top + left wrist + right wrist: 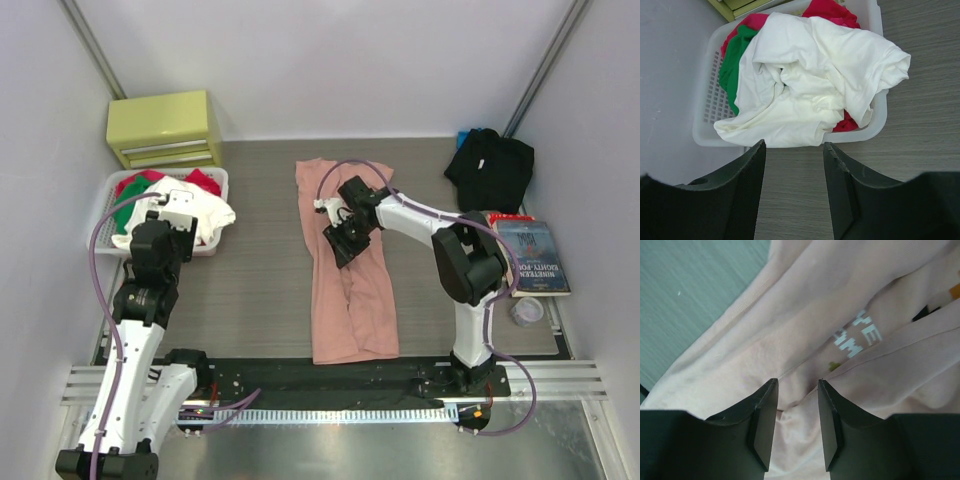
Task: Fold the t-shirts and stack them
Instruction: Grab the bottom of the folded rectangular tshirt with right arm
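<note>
The right gripper (pixel 796 386) hangs just above the salmon-pink t-shirt (pixel 345 290), jaws apart and released, only flat cloth showing in the gap. Pale printed letters (pixel 860 337) lie on the fabric just beyond its fingers. The left gripper (pixel 794 149) is likewise spread, grasping nothing, hovering at the near edge of a white plastic basket (pixel 707 115).

There are two arms and two t-shirts on the table. The pink one lies at the middle, folded lengthwise into one long strip running from the far side towards the arm bases. The black t-shirt (pixel 490 170) sits crumpled at the far right corner, well apart from it. The single basket, at the left, holds a white garment (pixel 810 75) heaped over red (pixel 827 10) and green (pixel 732 65) cloth. Behind it stands one yellow-green drawer box (pixel 165 128). Two books lie at the right edge, near a small clear round object (pixel 527 310).

The table (pixel 260 260) is grey wood-grain, enclosed by plain white walls (pixel 320 60).
</note>
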`<state>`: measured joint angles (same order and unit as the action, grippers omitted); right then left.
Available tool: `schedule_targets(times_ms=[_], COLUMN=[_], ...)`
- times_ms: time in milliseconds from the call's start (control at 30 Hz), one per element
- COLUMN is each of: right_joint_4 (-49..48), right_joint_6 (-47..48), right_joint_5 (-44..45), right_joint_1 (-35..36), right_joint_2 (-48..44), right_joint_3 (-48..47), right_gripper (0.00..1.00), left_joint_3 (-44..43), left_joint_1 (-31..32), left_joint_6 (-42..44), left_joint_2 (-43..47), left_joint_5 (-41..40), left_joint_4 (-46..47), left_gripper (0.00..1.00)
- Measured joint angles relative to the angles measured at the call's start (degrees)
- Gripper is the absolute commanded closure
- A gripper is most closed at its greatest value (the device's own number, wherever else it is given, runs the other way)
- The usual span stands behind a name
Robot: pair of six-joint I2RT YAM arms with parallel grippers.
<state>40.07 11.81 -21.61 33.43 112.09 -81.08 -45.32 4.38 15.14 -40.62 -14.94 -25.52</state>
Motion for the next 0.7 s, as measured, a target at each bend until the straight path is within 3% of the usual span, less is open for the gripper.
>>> schedule_targets(times_ms=[367, 400, 467, 500, 600, 700], right_joint_4=[-1.09, -1.09, -1.27, -1.36, -1.57, -1.57], right_joint_6=[-0.39, -0.42, -0.59, -0.63, -1.16, -1.38], right_joint_5=[-0.02, 0.0, 0.09, 0.09, 0.15, 0.22], right_joint_1=[-0.98, -0.98, -0.98, -1.01, -1.01, -1.07], right_joint_2=[7.72, 7.93, 8.22, 8.35, 9.07, 9.81], right_joint_3=[-9.81, -10.45, -11.32, -11.65, -12.09, -12.09], right_gripper=[0.57, 0.59, 0.7, 0.7, 0.68, 0.57], left_joint_3=[0.0, 0.0, 0.0, 0.0, 0.0, 0.0], left_joint_1=[-0.46, -0.52, -0.63, -0.74, -0.83, -0.87], left_joint_6=[0.07, 0.07, 0.07, 0.07, 0.09, 0.11], left_joint_2=[0.02, 0.02, 0.02, 0.02, 0.02, 0.02], left_joint_5=[0.55, 0.59, 0.61, 0.61, 0.63, 0.68], left_joint_4=[-0.04, -0.04, -0.04, -0.04, -0.07, -0.09], left_gripper=[0.49, 0.5, 0.5, 0.51, 0.51, 0.52])
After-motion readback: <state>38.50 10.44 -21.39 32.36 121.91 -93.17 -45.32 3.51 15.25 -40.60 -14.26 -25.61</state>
